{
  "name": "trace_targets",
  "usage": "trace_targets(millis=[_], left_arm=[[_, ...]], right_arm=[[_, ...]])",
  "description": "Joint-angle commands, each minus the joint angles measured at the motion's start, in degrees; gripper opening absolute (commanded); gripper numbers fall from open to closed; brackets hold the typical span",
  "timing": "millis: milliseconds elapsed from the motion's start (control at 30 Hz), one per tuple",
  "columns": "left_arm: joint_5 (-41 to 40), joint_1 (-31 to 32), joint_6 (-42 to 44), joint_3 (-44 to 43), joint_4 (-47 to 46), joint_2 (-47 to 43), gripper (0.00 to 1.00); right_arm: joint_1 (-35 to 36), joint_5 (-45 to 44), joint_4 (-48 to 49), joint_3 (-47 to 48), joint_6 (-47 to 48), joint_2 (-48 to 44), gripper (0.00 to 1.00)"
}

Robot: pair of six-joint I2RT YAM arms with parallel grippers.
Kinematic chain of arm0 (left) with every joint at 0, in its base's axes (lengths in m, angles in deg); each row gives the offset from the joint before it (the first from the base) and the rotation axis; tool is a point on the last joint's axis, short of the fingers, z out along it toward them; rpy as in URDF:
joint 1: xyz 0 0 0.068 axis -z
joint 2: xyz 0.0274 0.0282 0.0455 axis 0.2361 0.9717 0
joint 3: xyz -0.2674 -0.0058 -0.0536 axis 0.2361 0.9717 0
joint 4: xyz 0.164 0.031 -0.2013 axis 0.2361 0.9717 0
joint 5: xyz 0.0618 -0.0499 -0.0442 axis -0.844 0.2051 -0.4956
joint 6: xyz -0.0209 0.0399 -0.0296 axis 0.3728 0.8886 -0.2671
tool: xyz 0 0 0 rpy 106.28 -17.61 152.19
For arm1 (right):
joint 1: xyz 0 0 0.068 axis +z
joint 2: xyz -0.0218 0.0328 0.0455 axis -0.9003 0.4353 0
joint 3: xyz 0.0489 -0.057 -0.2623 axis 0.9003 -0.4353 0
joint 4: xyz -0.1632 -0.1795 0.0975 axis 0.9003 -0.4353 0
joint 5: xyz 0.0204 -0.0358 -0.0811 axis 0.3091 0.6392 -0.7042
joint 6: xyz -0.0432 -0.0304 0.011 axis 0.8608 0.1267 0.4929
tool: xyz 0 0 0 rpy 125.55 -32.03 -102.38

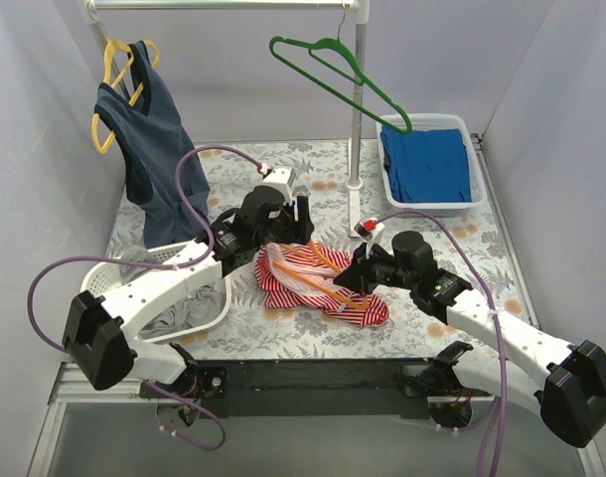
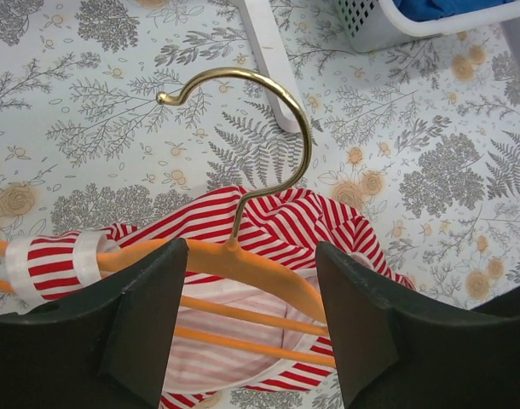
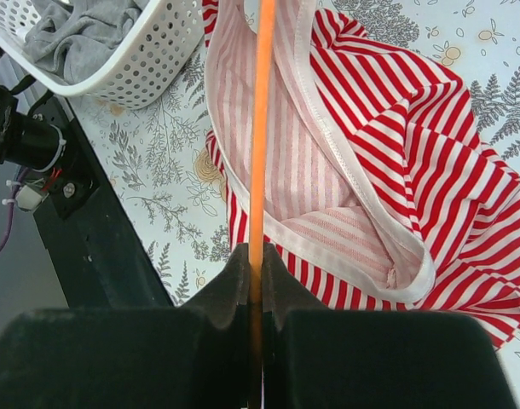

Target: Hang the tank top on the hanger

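While my right gripper pinches the thin orange plastic hanger, I'd close my wide-open left gripper on it, then ease the red-striped tank top over

The left tool is spread wide, the right tool pinched closed.

Bright, even light falls from above, leaving soft shadows on the desk. Close up, my left claw and right claw are dark and blurred; the hanger hook glints faintly.
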Motion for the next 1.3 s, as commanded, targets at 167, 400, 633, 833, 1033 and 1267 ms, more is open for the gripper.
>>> trace_targets(millis=[167, 400, 633, 833, 1033, 1267], left_arm=[[-2.37, -0.28, 1.46, -2.04, -4.92, 3.53, 0.36], [-7.03, -0.19, 3.83, -1.51, -5.53, 3.62, 0.43], [-5.01, -0.20, 4.80, -0.81, -6.15, 5.29, 0.44], [-3.78, -0.28, 4.97, 0.51, -8.26, 4.94, 0.37], [-4.30, -0.28, 5.15, 1.39, -8.61, 3.71, 0.00], [-6.32, -0.19, 5.50, 3.06, -8.26, 1.51, 0.00]], right_arm=[[0.50, -1.10, 4.22, 0.29, 1.31, -0.42, 0.01], [0.50, -1.19, 4.22, 0.37, 1.57, -0.24, 0.01], [0.50, -1.19, 4.31, 0.90, 1.75, 0.55, 0.01], [0.50, -1.45, 4.22, 0.73, 1.93, 0.37, 0.01], [0.50, -3.29, 2.82, 1.16, 1.40, 0.02, 0.04], [0.50, -12.67, -6.22, 4.41, -1.15, -3.22, 0.42]])
